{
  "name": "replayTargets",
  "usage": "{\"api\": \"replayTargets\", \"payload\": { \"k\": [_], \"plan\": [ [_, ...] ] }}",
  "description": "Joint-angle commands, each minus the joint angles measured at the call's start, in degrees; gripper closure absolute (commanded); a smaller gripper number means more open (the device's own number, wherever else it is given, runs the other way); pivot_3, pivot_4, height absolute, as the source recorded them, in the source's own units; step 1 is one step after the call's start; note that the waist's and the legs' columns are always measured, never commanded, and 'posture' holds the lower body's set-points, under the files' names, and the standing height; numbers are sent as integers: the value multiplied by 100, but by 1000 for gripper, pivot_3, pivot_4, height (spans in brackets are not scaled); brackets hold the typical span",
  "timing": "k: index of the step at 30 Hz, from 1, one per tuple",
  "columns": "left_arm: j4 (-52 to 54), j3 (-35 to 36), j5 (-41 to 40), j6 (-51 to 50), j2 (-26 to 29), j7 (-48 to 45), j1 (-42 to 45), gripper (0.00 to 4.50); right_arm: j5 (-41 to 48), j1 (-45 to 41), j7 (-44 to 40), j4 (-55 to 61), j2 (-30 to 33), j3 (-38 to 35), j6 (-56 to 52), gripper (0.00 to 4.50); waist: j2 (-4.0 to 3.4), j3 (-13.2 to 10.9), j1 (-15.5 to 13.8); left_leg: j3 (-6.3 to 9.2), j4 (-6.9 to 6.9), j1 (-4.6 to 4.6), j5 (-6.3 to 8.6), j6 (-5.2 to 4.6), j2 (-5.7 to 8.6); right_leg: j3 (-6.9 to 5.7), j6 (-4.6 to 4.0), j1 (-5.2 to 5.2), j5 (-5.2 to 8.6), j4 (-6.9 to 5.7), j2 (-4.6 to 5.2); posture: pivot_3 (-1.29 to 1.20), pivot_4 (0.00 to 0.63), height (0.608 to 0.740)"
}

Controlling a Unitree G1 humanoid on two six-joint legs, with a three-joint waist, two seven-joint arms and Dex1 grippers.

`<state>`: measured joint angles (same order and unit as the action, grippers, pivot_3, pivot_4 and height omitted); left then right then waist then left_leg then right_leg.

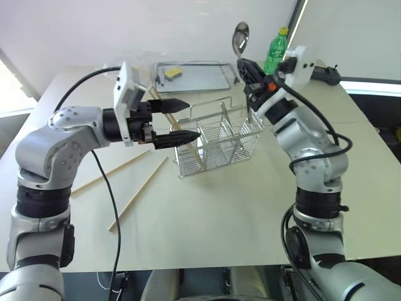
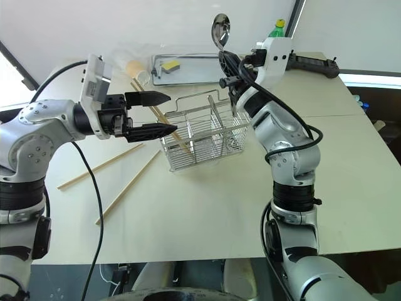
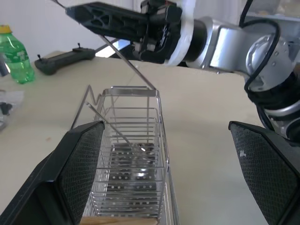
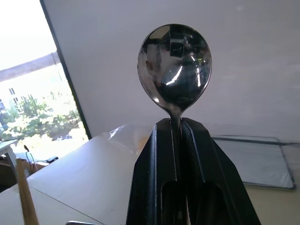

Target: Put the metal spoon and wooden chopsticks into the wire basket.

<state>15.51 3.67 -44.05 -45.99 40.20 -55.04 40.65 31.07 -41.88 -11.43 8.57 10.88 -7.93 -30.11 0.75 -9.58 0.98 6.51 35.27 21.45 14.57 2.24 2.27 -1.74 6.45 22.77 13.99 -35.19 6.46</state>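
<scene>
Overhead, our right gripper point(image 4: 178, 123) pinches the metal spoon point(image 1: 240, 36) above the wire basket point(image 1: 219, 141); our left gripper point(image 1: 178, 121) gapes beside it, two wooden chopsticks point(image 1: 125, 182) on the table point(image 1: 219, 213).

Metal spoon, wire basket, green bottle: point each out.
metal spoon point(image 4: 174, 65), right wrist view, on its bowl.
wire basket point(image 1: 219, 143), left eye view, on its side grid.
green bottle point(image 1: 275, 53), left eye view, on its body.
</scene>
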Motion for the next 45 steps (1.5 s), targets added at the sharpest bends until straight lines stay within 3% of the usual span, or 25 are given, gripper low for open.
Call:
{"api": "replayTargets", "payload": {
  "k": [1,3,4,6,11,12,22,27,31,36,41,45],
  "plan": [
    [204,236,-137,-24,84,70,4,0,-201,-280,-35,-210,-166,-17,553,4460,0,0,6,1,-1,-1,-2,3,0,0,-1,0,0,-2,-1,0,150,703],
    [218,244,-161,-35,95,94,4,0,-260,-270,-47,-332,-246,-1,692,4460,0,0,14,1,-1,-2,-3,5,-1,0,-1,0,0,-2,-1,0,150,703],
    [218,246,-170,-41,96,103,13,0,-264,-253,-49,-371,-276,-3,726,3732,0,0,14,1,-1,-2,-3,5,-1,0,-1,0,0,-2,-2,0,150,703],
    [195,244,-170,-45,94,110,42,0,-283,-218,-47,-394,-309,-2,754,2959,0,0,13,0,-1,-2,-4,6,-1,1,-1,0,-1,-2,-2,0,150,703],
    [67,190,-126,15,82,75,129,0,-312,-95,9,-251,-254,-50,679,236,0,0,5,1,-2,-2,-4,7,-1,2,-1,1,0,-1,-2,0,150,703],
    [30,174,-114,30,71,64,157,0,-314,-65,25,-211,-218,-76,656,82,0,0,3,1,-2,-1,-4,7,-1,2,-1,0,-1,-1,-2,0,150,703],
    [-275,38,21,190,-22,-87,416,0,-259,-33,151,-12,176,-384,509,82,0,0,3,0,-2,-1,-4,7,0,2,-1,0,-1,-1,-1,0,150,703],
    [-235,10,18,171,-10,-157,457,0,61,-195,-172,213,940,-690,37,82,-1,-1,-14,-1,-2,2,-4,7,0,2,-1,1,0,2,-1,0,150,703],
    [-262,162,25,139,209,-232,490,0,983,143,-1749,835,2758,-1060,-995,82,0,-10,-45,-1,-2,9,-3,6,3,-1,1,-2,1,10,5,0,150,703],
    [-602,269,258,296,745,-534,533,0,1738,1211,-3849,1585,4622,-1523,-1422,82,13,-13,3,-8,-4,2,12,-20,0,-5,10,-12,9,22,4,0,150,703],
    [-1156,261,604,546,1405,-1030,655,0,2313,2191,-5066,2049,5443,-2094,-1701,82,18,-18,-15,-21,1,-2,13,-22,-9,-1,25,-11,20,21,3,0,150,703],
    [-1685,80,1004,874,1970,-1646,688,0,2251,2740,-5290,2306,5488,-2287,-1538,82,27,-18,-41,-22,11,-2,14,-19,-11,-2,6,-13,32,21,5,0,150,703]
  ]
}}
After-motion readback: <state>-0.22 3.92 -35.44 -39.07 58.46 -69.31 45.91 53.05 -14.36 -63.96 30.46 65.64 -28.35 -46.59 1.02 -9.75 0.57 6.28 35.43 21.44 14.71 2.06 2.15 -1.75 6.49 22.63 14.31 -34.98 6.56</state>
